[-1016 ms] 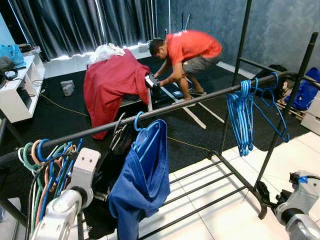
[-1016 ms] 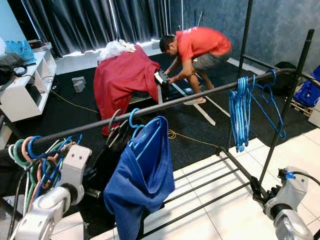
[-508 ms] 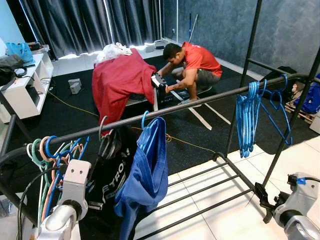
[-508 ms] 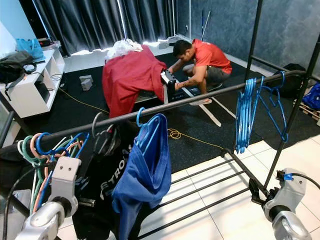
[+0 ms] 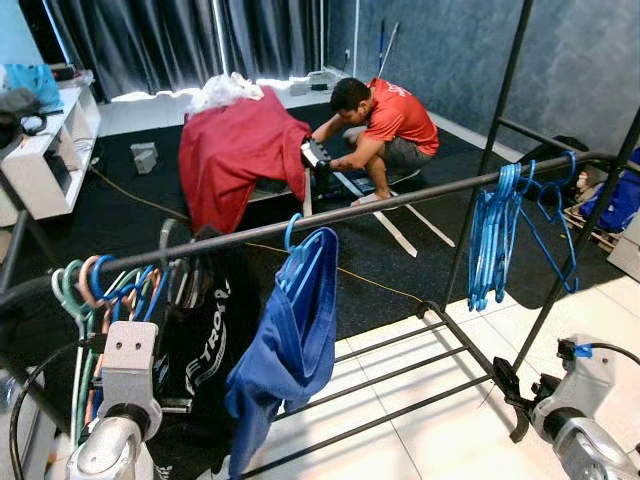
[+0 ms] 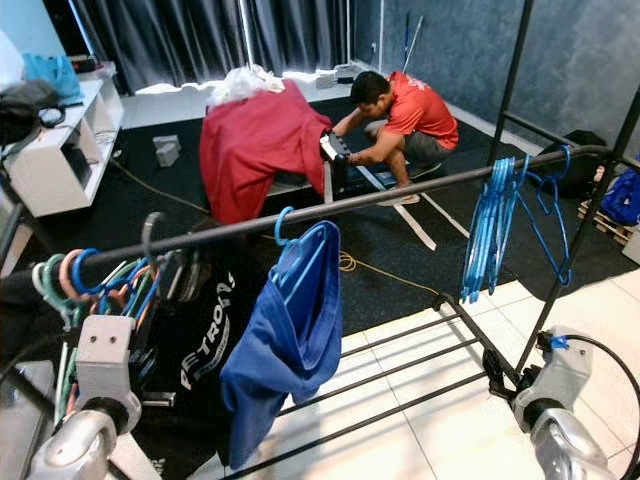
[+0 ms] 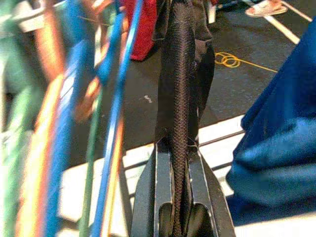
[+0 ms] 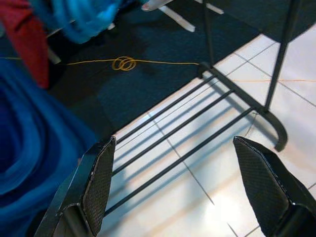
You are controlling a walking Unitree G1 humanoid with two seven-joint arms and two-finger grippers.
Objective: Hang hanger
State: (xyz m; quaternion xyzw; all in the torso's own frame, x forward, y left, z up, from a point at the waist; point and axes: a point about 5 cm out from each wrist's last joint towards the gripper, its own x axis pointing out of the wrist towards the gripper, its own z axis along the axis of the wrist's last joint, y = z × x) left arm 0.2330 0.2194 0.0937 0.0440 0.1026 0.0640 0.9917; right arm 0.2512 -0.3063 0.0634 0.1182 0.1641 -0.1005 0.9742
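With the black garment [image 7: 180, 74] pinched between the left gripper [image 7: 174, 163] fingers and its grey hanger hook [image 5: 165, 240] not yet hung on the black rail [image 5: 380, 205] beside the blue garment [image 5: 290, 345], the hook should be confirmed seated before release, the right gripper [image 8: 177, 187] hanging spread wide.

We see a black garment with white lettering, and a black rail [image 5: 380, 205] carrying a blue garment [image 5: 290, 340] on a blue hanger [image 5: 300, 255] and light blue hangers [image 5: 495, 240]. At its other end hang green, orange and blue hangers [image 5: 95, 295]. Beyond, a red cloth [image 5: 235, 150] and a person's red shirt [image 5: 400, 110] stand out against the black carpet [image 5: 120, 225] and white floor tiles [image 5: 440, 430].
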